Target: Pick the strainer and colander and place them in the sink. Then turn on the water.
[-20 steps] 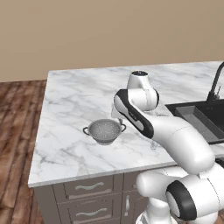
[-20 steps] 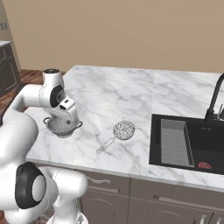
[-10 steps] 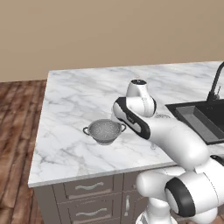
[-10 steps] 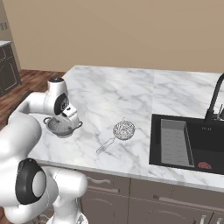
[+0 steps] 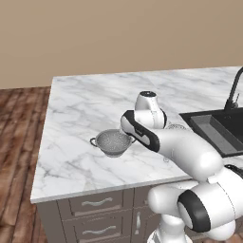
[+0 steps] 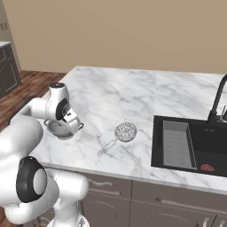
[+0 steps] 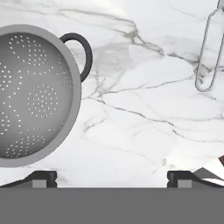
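The colander (image 5: 112, 142) is a grey perforated bowl with dark loop handles, standing upright on the marble counter near its front left. In the hand view the colander (image 7: 35, 96) fills the left side. My gripper (image 7: 111, 178) hangs low and open over bare marble just beside the colander's near handle (image 7: 84, 49), holding nothing. From the right base view the gripper (image 6: 73, 127) sits at the colander's (image 6: 57, 129) rim. The strainer (image 6: 125, 131) lies on the counter between the colander and the sink (image 6: 159, 146); its wire handle (image 7: 209, 57) is in the hand view. Water is out of view.
A tall black faucet (image 6: 217, 102) stands behind the black sink, which holds a grey ribbed rack (image 6: 177, 137) and a small red thing (image 6: 206, 167). The counter's front edge (image 5: 109, 187) runs close below the colander, with drawers underneath. My arm covers part of the strainer (image 5: 176, 127).
My hand has come down toward the colander and slightly closer to it. Its jaws have stayed open. The colander and strainer have not moved.
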